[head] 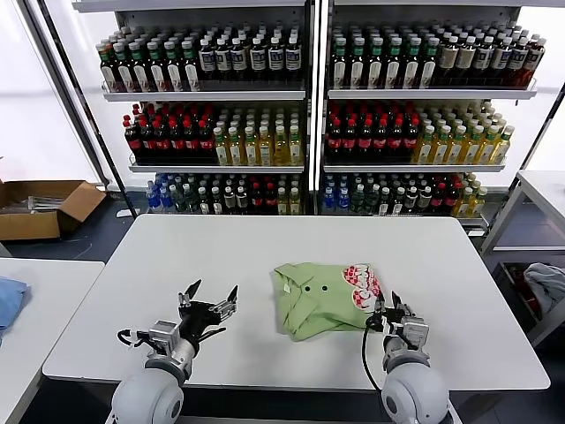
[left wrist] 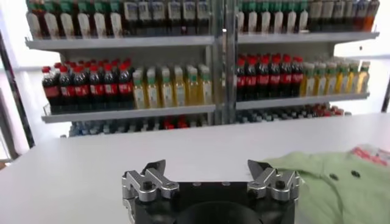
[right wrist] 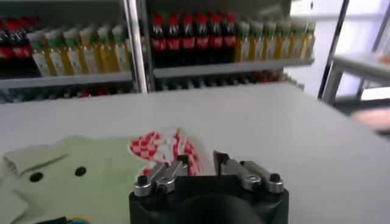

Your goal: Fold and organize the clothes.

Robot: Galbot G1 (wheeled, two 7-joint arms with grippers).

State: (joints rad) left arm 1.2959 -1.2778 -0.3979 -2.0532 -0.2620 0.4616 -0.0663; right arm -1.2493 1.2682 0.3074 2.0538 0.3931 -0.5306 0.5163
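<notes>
table top (head: 265,256) is a smooth matt white laminate-looking surface. on it the polo shirt (head: 318,300) is soft matt green cloth, a bit rumpled, with a red-and-white print. both grippers, left gripper (left wrist: 210,176) and right gripper (right wrist: 204,165), have brushed silvery metal fingers on matt black plastic bodies. behind the table, glossy plastic bottles (head: 212,132) on painted metal shelves.

shelves (head: 309,93): rows of bottles, behind the bench
bench (head: 221,256): white
floor (head: 97,231): dark, open cardboard box (head: 40,208) at left
</notes>
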